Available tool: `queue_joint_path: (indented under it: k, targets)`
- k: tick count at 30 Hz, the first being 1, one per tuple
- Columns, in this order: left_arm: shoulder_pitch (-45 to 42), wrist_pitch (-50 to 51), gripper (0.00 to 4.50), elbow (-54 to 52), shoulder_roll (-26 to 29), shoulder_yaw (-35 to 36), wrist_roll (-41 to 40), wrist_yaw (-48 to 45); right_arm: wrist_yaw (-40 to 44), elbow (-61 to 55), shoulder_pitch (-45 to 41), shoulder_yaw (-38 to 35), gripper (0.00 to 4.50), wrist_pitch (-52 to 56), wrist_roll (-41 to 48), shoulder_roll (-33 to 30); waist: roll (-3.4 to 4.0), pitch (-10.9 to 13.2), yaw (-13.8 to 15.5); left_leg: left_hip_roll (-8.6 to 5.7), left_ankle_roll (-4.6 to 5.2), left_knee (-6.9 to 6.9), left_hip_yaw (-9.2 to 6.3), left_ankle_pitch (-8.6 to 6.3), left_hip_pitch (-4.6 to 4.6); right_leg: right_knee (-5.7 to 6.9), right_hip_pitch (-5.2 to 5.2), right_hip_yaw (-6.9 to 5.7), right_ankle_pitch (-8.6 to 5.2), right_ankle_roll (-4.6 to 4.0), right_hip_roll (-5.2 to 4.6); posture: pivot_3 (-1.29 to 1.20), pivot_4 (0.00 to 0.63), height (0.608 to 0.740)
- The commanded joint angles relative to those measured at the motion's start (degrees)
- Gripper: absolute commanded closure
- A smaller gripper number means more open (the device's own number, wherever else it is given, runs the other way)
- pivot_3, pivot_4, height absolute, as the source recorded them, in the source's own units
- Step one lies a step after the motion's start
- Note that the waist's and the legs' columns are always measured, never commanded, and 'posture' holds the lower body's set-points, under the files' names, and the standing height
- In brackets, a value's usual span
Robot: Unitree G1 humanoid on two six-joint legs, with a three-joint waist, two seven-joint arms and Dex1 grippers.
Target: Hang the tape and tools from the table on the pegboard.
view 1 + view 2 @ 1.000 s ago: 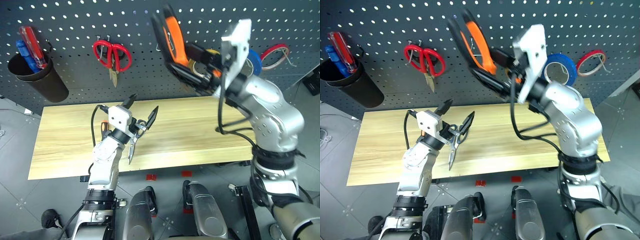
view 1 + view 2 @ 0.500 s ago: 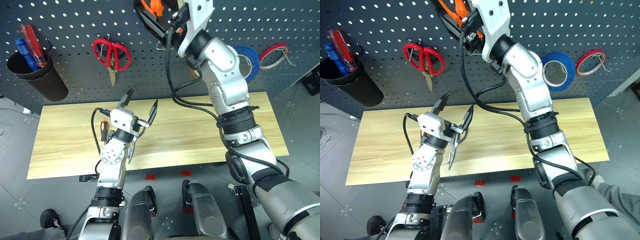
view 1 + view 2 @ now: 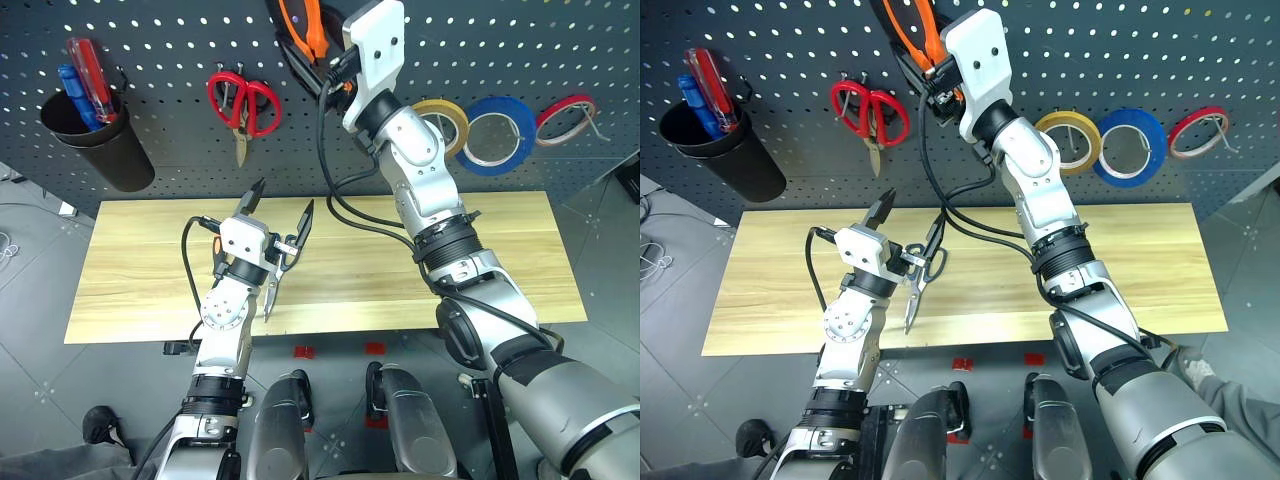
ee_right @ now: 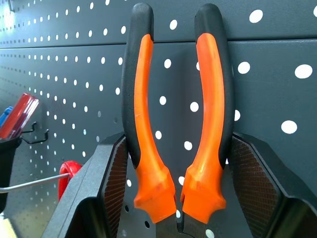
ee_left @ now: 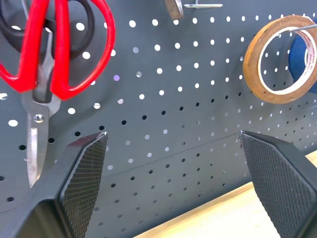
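Raised since a second ago, right claw point(image 4: 176, 198) grips the pliers point(image 4: 176, 114) against the pegboard point(image 3: 150, 120); left claw point(image 3: 280, 205) gapes over the counter point(image 3: 500, 250).

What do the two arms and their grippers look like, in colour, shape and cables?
Both arms are silver-grey metal with rounded joints and black rings between the segments. Each wrist carries a white boxy block. Loose black cables loop along the outside of each arm. The left gripper and the right gripper each have two black fingers, wedge-shaped, with finely cross-hatched inner pads.
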Motion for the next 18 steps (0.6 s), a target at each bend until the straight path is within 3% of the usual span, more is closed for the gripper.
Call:
queue_joint_path:
  k: [1,9,18]
  targets:
    - [0.6,0.0,0.00,-2.5,0.6,-0.2,-0.1,0.2,-1.8,-5.0,-2.4,-1.2,1.78,-2.9,-0.4,-0.5,0.00,0.0,0.0,0.00,0.00,0.00,0.00,0.00,0.01,0.00,0.01,0.00,0.00,0.00,0.00,-0.01,0.343,0.740]
    - [0.1,-0.3,0.00,-1.2,1.1,0.0,-0.1,-0.1,-3.7,-9.4,-0.8,-1.0,1.78,-1.9,-1.0,-1.1,0.00,0.0,0.0,0.00,0.00,-0.05,0.00,0.00,-0.01,-0.05,-0.01,-0.02,0.00,0.00,0.00,-0.02,0.341,0.740]
    - [-0.2,0.0,0.00,-1.1,1.3,-0.2,0.1,0.0,-6.7,-2.5,3.2,-1.6,1.78,-4.4,-2.6,-1.3,0.01,0.0,0.0,0.00,0.01,0.00,-0.01,0.02,0.01,0.01,0.02,-0.03,0.01,0.00,-0.01,-0.01,0.346,0.740]
